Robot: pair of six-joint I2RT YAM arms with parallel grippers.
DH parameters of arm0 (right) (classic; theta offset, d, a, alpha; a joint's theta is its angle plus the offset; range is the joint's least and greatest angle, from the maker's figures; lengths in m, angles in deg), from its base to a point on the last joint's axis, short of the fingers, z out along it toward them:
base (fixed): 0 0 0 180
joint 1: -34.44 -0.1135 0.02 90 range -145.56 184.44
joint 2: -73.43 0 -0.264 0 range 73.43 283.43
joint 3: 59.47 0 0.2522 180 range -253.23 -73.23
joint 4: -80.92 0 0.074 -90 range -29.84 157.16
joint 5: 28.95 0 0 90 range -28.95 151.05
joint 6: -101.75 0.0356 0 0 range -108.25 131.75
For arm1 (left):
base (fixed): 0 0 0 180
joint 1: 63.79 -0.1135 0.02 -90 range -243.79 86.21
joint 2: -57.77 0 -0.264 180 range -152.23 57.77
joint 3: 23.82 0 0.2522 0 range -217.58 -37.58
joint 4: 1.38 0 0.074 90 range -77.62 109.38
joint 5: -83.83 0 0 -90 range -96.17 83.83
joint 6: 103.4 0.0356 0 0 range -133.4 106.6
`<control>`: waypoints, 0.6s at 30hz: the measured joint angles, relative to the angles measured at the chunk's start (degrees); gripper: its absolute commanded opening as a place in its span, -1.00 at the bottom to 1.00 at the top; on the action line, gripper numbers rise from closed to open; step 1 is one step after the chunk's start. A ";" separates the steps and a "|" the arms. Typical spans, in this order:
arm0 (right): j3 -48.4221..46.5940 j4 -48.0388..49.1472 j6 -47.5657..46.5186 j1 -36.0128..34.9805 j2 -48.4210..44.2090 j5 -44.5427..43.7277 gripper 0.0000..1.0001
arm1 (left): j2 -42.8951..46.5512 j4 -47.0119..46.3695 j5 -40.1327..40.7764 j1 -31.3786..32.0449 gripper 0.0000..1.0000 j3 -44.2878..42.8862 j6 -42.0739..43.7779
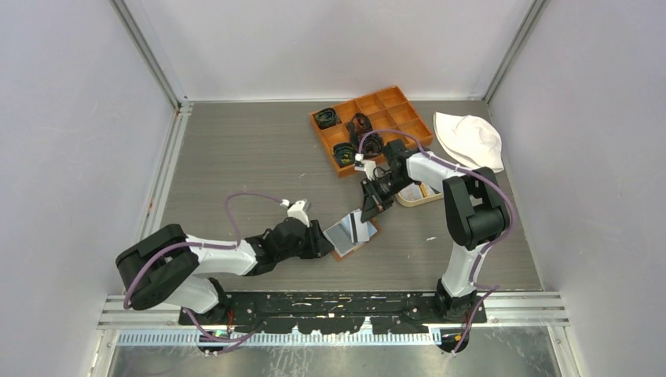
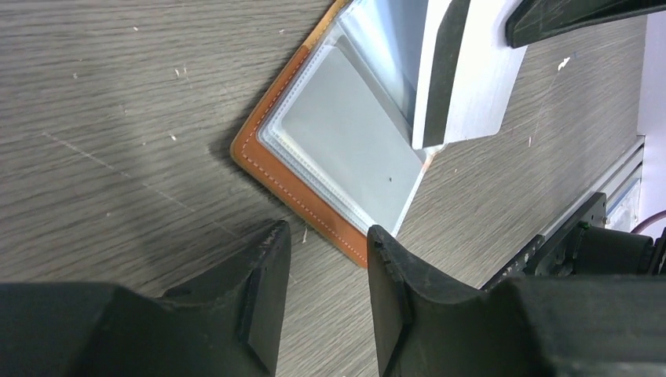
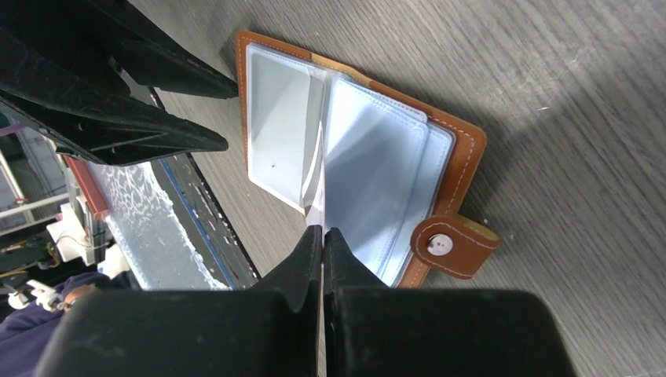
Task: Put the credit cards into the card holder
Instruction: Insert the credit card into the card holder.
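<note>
The holder lies open and flat on the table, leather side down. It is just in front of the left gripper and directly under the right gripper. Inside it are clear plastic sleeves, spread to both sides like pages. The sleeve on the side nearer to the left gripper shows a pale grey flat face. I cannot tell if a card is already in it. The strap with the snap button sticks out from the holder's edge, just beside the right fingertips.

The right gripper is closed tight on the top edge of a card, pale with one dark stripe. The card stands almost upright, and its lower edge goes down between the sleeves at the middle of the holder. Whether it sits inside a sleeve or only between two of them is not visible.

The left gripper is partly open, with a narrow gap and nothing in it. One corner of the holder lies just ahead of this gap, very close to one fingertip.

Beyond the right gripper stands an orange box. Some compartments on the side nearer to the gripper hold dark coiled things, and the others show a bare bottom. A beige tray is just beside the right arm, which hides most of its inside. A white hat lies farther away.
</note>
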 measured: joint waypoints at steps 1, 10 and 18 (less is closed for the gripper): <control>-0.13 -0.22 -0.20 0.00 0.46 0.13 -0.98 | -0.55 0.00 -0.26 -0.13 -0.23 -0.42 -0.04; -1.07 -2.08 -0.96 0.00 3.82 1.77 -0.98 | -4.52 -0.28 -3.76 -3.78 -0.30 -3.26 -0.72; -1.44 -2.12 0.63 0.00 5.05 2.25 -0.98 | -6.21 -0.63 -6.58 -6.60 -0.32 -4.44 -0.92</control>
